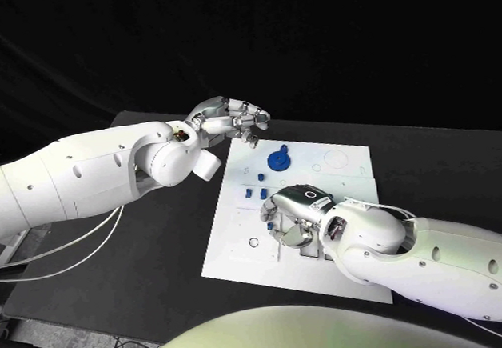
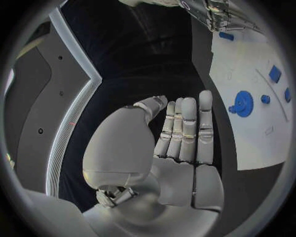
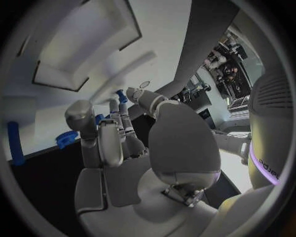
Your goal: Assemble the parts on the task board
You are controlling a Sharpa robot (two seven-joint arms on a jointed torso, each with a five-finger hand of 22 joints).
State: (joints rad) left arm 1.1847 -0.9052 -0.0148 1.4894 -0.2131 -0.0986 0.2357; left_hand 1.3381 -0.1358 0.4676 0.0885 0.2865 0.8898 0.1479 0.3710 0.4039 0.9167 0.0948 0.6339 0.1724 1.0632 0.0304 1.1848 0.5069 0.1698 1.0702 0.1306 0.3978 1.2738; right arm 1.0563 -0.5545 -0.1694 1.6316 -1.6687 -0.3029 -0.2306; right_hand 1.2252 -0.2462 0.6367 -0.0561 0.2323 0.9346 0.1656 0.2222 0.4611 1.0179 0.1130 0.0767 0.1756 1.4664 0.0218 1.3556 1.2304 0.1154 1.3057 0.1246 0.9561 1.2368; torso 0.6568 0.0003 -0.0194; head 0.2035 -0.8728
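Note:
The white task board (image 1: 239, 251) lies in the middle of the black table. A blue gear (image 1: 278, 159) stands near its far edge, also seen in the left wrist view as the blue gear (image 2: 243, 103). Three small blue parts (image 1: 256, 191) lie just nearer than it. My right hand (image 1: 291, 221) hangs low over the board's middle with its fingers pointing down. In the right wrist view its thumb and a finger stand apart. My left hand (image 1: 230, 119) hovers beyond the board's far left corner, its fingers (image 2: 185, 128) bent and holding nothing.
Shallow recesses (image 3: 86, 44) are cut into the board. Bare black table (image 1: 131, 262) stretches to the left of the board. Loose white cables (image 1: 65, 247) hang off the table's left edge under my left arm.

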